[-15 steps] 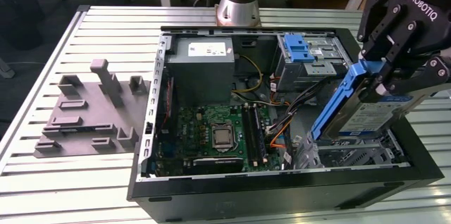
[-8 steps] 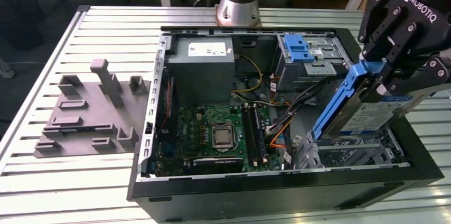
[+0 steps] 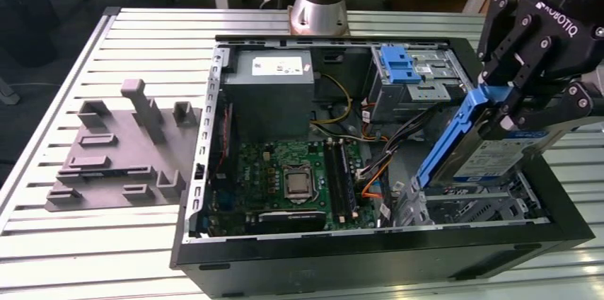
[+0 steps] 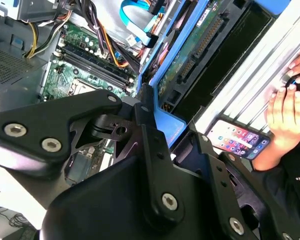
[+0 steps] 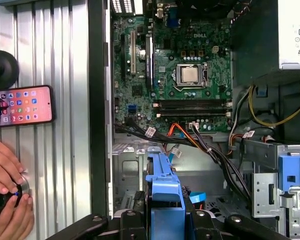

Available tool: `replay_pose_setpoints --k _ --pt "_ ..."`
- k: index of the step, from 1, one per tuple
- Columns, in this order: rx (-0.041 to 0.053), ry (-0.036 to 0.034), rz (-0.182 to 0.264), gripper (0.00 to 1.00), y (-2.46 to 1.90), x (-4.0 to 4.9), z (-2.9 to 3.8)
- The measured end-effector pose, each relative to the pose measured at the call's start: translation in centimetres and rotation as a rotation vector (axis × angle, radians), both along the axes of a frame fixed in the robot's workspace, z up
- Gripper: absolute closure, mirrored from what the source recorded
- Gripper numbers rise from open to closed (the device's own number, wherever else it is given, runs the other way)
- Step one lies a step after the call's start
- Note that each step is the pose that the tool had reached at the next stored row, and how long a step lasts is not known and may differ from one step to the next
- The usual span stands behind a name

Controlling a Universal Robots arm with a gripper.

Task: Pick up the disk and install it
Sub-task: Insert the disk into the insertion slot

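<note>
In the exterior view the disk point(image 3: 477, 150), a silver drive with a blue-and-white label in a blue bracket, hangs tilted with one end low over the open computer case point(image 3: 378, 252), above the metal bay at the exterior view's right front corner. My gripper point(image 3: 507, 111) is shut on its upper end. The second wrist view has the black fingers point(image 4: 149, 131) pinching the blue bracket, with the disk's point(image 4: 190, 55) circuit-board underside beyond them. From the first wrist view the bracket edge of the disk point(image 5: 162, 187) rises from between the fingers point(image 5: 132, 220) toward the bay floor.
Inside the case are the motherboard point(image 3: 293, 176), a grey power supply box point(image 3: 274, 73), a drive cage with a blue latch point(image 3: 411, 66) and loose cables point(image 5: 210, 147). A grey fixture point(image 3: 118, 151) lies on the slatted table. A person's hands point(image 5: 5, 167) and a phone point(image 5: 22, 105) are beside the case.
</note>
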State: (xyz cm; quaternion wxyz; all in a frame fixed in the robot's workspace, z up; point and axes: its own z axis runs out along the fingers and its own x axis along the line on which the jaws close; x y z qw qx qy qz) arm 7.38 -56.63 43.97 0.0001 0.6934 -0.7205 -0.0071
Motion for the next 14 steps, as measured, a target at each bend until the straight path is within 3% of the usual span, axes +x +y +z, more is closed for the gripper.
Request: replay_pose_setpoints --k 14 --pt "0.0002 0.0000 0.001 0.64 -0.33 0.05 -0.73"
